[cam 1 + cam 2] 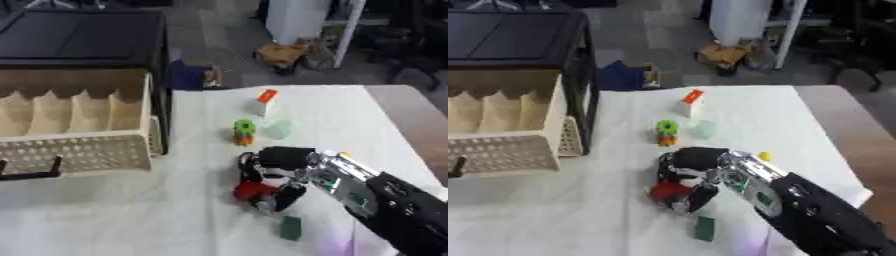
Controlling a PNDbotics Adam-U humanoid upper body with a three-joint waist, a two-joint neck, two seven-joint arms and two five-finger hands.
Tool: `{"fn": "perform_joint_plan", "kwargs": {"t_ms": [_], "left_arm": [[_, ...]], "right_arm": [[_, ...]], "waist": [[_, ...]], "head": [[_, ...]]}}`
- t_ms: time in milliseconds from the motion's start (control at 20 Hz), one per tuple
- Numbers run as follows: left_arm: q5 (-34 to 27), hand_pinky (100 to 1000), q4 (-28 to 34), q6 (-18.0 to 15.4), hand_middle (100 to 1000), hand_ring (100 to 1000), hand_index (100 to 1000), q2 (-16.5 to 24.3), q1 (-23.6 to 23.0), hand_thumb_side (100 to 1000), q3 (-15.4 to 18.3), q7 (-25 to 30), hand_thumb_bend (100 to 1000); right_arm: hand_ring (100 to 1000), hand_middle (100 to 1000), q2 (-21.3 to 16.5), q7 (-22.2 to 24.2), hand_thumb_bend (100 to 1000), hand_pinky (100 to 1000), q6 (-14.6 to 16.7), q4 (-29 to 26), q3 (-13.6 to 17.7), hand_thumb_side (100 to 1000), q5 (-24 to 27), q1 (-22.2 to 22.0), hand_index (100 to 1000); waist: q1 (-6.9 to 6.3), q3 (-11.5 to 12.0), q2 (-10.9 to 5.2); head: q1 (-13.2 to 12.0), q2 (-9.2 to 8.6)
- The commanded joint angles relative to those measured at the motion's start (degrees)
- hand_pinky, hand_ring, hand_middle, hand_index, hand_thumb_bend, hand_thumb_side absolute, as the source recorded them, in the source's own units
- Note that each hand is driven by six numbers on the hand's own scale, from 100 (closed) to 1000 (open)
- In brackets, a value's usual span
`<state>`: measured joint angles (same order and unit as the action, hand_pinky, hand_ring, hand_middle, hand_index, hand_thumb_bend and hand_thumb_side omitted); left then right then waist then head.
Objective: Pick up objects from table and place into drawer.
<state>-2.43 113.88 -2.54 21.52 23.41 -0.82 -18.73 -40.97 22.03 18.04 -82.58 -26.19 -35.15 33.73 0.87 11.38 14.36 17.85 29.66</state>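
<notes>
Right hand clenched around one red object on the table; nearby, one green block, one green-and-orange toy, one open drawer.

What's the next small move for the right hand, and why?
Probably lift straight up. The right hand has its fingers curled round the red object, which looks still on the white tablecloth. The open drawer sits to the left, so raise first, then carry left.

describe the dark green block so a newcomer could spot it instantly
Start at the white-covered table and find the robot's right hand, curled round a red object. The dark green block lies just nearer the camera, the only dark, flat rectangular piece there.
</notes>
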Motion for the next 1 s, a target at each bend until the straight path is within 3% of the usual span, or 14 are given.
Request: {"fn": "perform_joint_plan", "kwargs": {"t_ms": [50, 550, 1000], "left_arm": [[-0.02, 527, 0.71, 0.05, 573, 472, 813, 0.48, 0.35, 1000, 0.76, -0.06, 100], [-0.19, 522, 0.71, 0.08, 573, 471, 813, 0.51, 0.33, 1000, 0.75, -0.14, 100], [-0.47, 519, 0.71, 0.09, 573, 472, 814, 0.58, 0.36, 1000, 0.82, -0.20, 100]], "right_arm": [[550, 478, -1.66, -0.51, 100, 470, -0.29, -1.43, 0.48, 343, 0.82, 0.89, 669], [541, 476, -2.73, -2.97, 100, 454, -2.07, -3.90, 0.95, 456, 3.08, 0.88, 629], [529, 445, -2.90, -5.38, 100, 450, -4.93, -9.75, 3.09, 553, 4.31, 1.74, 605]], "waist": [[-0.06, -0.04, -0.96], [-0.04, -0.13, -1.19], [0.12, -0.22, -1.50]], "head": [[0.16, -0.32], [0.13, -0.33], [-0.06, -0.70]]}}
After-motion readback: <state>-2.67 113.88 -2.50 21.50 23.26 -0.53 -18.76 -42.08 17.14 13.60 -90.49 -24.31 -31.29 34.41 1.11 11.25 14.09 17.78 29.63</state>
